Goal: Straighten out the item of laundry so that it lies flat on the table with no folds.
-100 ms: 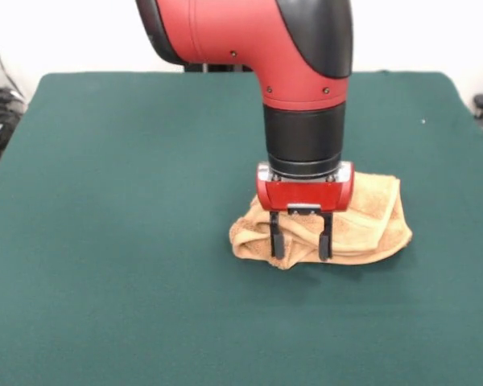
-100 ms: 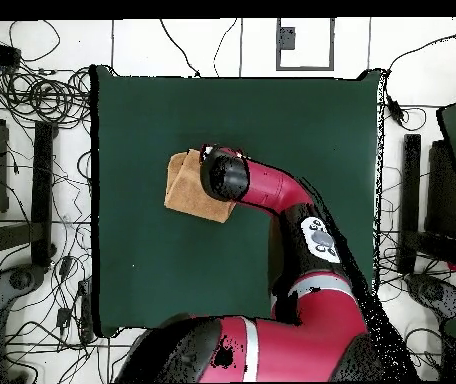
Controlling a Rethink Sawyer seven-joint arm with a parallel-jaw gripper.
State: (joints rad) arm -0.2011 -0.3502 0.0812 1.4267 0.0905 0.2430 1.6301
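Going from left to right in the front view, the table (image 1: 105,241) is lying bare under its dark green cover until the middle, where the towel (image 1: 370,225) is sitting right of centre as a bunched, rounded heap with several folds showing along its near edge. At the heap's left part the gripper (image 1: 300,237) is reaching straight down from the red and black arm (image 1: 282,48), and its two dark fingers (image 1: 275,237) are standing apart, with a loop of cloth showing between them. The tips are sitting at the near rim of the heap, low against the cloth, but whether they are already pressing into it is hard to tell. Right of the gripper the towel is spreading out in a flatter lobe, its far edge lying behind the red wrist block.

In the overhead view the towel (image 2: 187,185) is showing as a small tan patch in the upper middle of the table (image 2: 132,260), half hidden by the arm (image 2: 272,190) above it.

As a judgement, the step in hand is the taking of a first hold on a fold, so the task is barely begun. The next move calls for closing the fingers on one layer only, then lifting a little and dragging outward over open table so the bunch unrolls and does not slide as a lump.
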